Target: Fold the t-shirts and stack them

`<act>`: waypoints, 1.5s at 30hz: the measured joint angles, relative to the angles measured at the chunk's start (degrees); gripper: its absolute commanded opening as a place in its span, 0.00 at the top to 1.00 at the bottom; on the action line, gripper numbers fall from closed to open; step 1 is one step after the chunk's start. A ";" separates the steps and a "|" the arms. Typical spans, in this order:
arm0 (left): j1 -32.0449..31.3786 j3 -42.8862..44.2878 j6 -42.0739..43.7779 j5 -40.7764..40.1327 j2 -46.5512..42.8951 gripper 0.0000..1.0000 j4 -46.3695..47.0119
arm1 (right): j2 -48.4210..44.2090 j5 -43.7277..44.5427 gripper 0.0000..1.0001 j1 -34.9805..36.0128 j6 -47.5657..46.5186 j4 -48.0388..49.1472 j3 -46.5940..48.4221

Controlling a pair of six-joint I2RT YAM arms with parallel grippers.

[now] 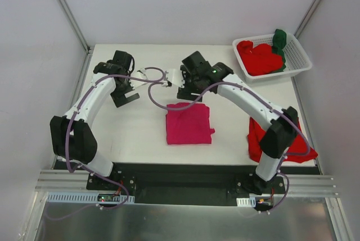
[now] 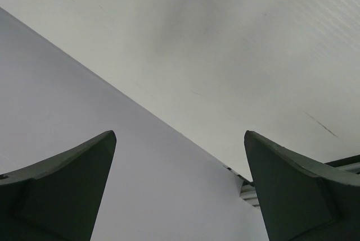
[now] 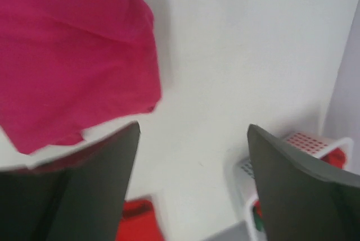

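White table (image 1: 135, 134), walled in by pale panels (image 1: 34, 55), carries a magenta t-shirt (image 1: 189, 123) folded into a neat rectangle near its centre. At 2 o'clock, in the far corner, a white basket (image 1: 298, 55) holds bunched red t-shirts (image 1: 259, 58), with a dark green t-shirt (image 1: 279, 41) at its far rim. Another red t-shirt (image 1: 254, 140) lies crumpled at 4 o'clock, partly under the right arm (image 1: 247, 100). The right gripper (image 3: 194, 128) hangs just past the magenta t-shirt's 12 o'clock edge, jaws well apart, holding nothing. The left gripper (image 2: 180, 137), at 11 o'clock, gapes fully and is empty, facing the panels.
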 measured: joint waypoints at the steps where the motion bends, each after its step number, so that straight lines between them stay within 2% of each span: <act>1: -0.20 0.04 -0.35 0.13 0.00 0.01 -0.04 | -1.57 -1.57 0.20 -0.02 0.33 -1.42 0.04; 5: -2.23 1.40 -2.05 1.42 0.33 0.01 -0.42 | -5.92 -11.04 0.16 -0.55 1.38 -9.81 -0.15; 9: -5.38 5.77 -4.09 3.98 2.95 0.01 -0.81 | -7.37 -18.60 0.10 -1.75 1.09 -15.76 -5.27; 13: -8.28 15.15 -8.04 8.74 9.64 0.01 -4.39 | -8.15 -23.56 0.00 -2.36 -0.39 -19.69 -13.97; 16: -10.14 22.47 -11.82 13.31 15.23 0.01 -5.79 | -9.79 -25.59 0.00 -2.36 -2.05 -21.92 -19.78; 18: -11.61 24.20 -13.33 15.15 17.35 0.01 -6.08 | -11.08 -26.40 0.00 -2.45 -2.71 -23.21 -21.40; 26: -18.78 24.41 -18.05 24.76 22.62 0.01 -9.44 | -17.31 -29.00 0.00 -3.52 -3.41 -24.55 -21.64; 31: -22.49 24.41 -19.41 29.57 23.65 0.01 -10.99 | -17.16 -29.75 0.00 -3.52 -3.17 -24.20 -21.64; 35: -23.17 24.41 -20.11 32.52 25.07 0.01 -11.43 | -17.05 -30.99 0.00 -3.52 -2.21 -24.00 -21.42; 45: -23.12 27.76 -20.52 30.99 37.18 0.02 -9.51 | -16.94 -34.45 0.00 -3.48 -1.25 -24.61 -19.47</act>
